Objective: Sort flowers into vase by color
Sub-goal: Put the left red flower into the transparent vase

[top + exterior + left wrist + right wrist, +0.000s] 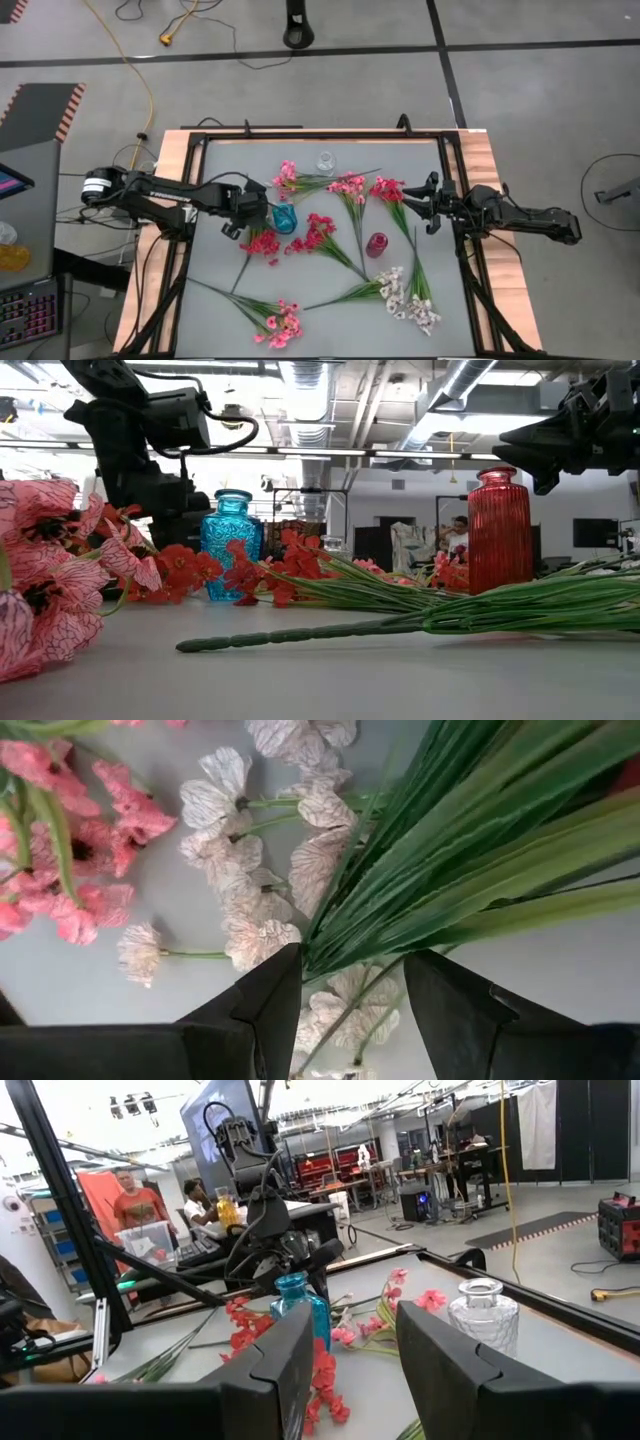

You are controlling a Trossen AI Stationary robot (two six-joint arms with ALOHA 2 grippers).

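Pink blossoms (45, 585) crowd the low camera's near edge, cut off, and hide much of the tabletop (230, 300) behind them. From above I see the left tool (262, 212) beside the blue vase (285, 219), over a red sprig (262, 243); its fingers (275, 995) stand apart with green leaves between them, though I cannot tell if they touch. The right tool (415, 199), fingers apart and empty, hangs near the right edge. Flowers lie scattered mid-table around the red vase (376, 244) and clear vase (326, 161); bare surface remains at front left.
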